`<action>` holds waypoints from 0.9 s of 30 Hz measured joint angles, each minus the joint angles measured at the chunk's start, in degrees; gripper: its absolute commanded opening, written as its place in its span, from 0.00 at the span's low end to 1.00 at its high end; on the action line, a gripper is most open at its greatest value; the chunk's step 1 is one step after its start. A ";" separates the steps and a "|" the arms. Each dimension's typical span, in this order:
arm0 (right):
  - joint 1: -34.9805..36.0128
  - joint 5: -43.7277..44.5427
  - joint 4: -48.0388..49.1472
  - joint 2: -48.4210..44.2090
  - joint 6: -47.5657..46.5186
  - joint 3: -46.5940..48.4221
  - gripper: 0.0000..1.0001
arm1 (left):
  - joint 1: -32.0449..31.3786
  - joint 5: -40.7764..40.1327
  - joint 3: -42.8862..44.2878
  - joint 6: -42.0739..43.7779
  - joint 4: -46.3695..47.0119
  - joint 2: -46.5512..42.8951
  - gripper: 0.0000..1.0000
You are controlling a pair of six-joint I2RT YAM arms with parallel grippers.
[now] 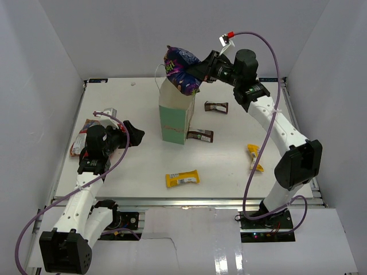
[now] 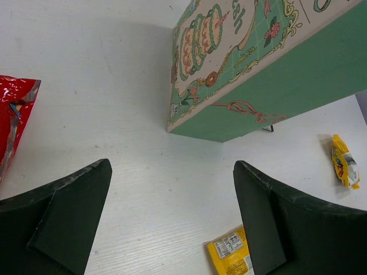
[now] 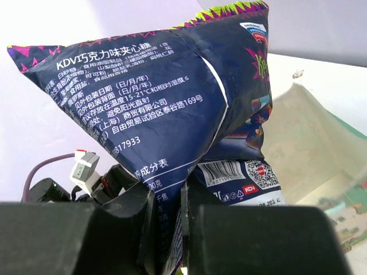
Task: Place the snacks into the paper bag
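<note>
My right claw is pinched tight on the dark blue bag, hanging it right at the mouth of the paper bag, not dropped in yet, I'd say. My left claw gapes wide and empty. Two yellow bars, two brown bars and the red packet wait on the table.

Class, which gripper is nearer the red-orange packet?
Left. The left gripper sits beside the red-orange packet; the right gripper is far off, holding the dark blue bag over the paper bag.

Left gripper jaws wide apart; mint-green printed paper bag ahead, shiny red packet left, yellow wrapped bar beside right jaw.
</note>
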 measured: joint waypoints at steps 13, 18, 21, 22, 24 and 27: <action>0.92 -0.04 3.23 1.33 2.95 -7.02 0.08 | 0.00 0.00 0.00 0.00 -0.02 0.00 0.98; 0.90 -1.44 5.79 1.55 4.92 -6.51 0.08 | 0.00 0.07 0.00 0.02 0.00 0.00 0.98; 0.90 -2.25 7.63 1.57 6.67 -5.77 0.09 | 0.00 0.09 0.00 0.02 0.00 0.02 0.98; 0.90 -2.51 8.55 1.57 7.30 -5.64 0.09 | 0.00 0.11 0.00 0.02 0.00 0.04 0.98; 0.90 -3.30 11.45 1.81 9.20 -5.57 0.09 | 0.00 0.11 0.00 0.00 0.00 0.17 0.98; 0.90 -4.76 16.87 3.32 12.20 -5.29 0.09 | 0.00 0.09 0.00 0.02 0.00 0.46 0.98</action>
